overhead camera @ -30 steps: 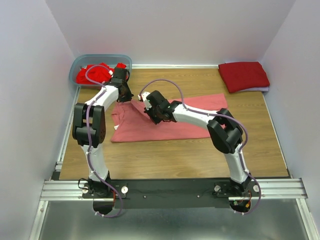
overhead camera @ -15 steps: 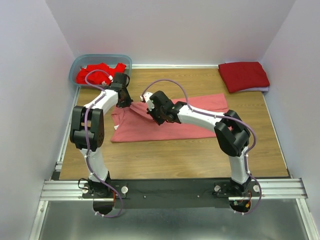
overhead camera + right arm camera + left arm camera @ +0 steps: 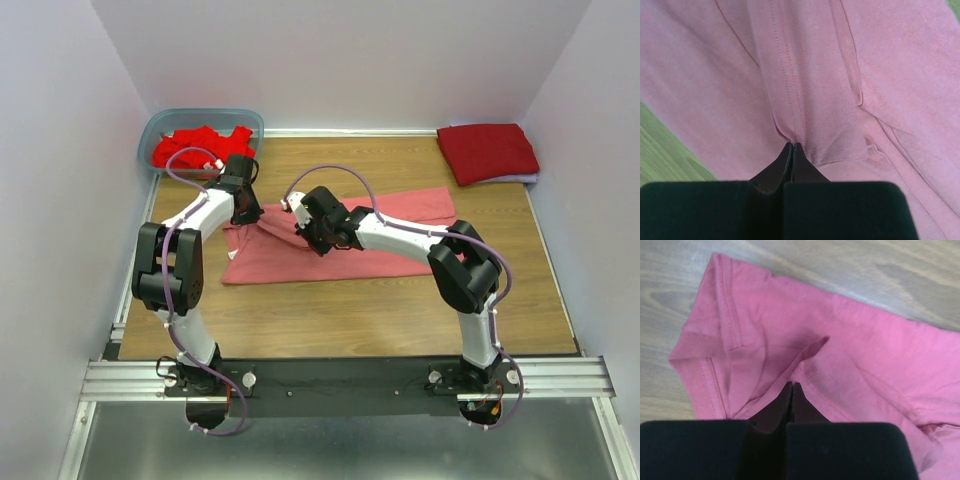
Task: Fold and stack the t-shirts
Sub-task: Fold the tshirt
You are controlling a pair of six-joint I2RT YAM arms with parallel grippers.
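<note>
A salmon-pink t-shirt (image 3: 350, 255) lies spread across the middle of the wooden table. My left gripper (image 3: 246, 212) is shut on a raised fold of it near the left sleeve, with the fabric pinched at the tips (image 3: 791, 385). Shut as well, my right gripper (image 3: 306, 233) pinches a stitched hem of the same pink t-shirt (image 3: 805, 75) at its tips (image 3: 791, 146). The cloth between the two grippers is drawn out into a fairly straight fold. A darker red t-shirt (image 3: 487, 152) sits folded at the back right. Bright red t-shirts (image 3: 190, 146) lie crumpled in the tub.
The translucent blue-grey tub (image 3: 152, 128) stands in the back left corner, just beyond my left arm. White walls close in the table on three sides. Bare wood (image 3: 340, 315) shows in front of the pink t-shirt.
Both grippers have moved a little toward the near side, carrying the pinched pink cloth with them. The left arm's elbow has swung out to the left.
</note>
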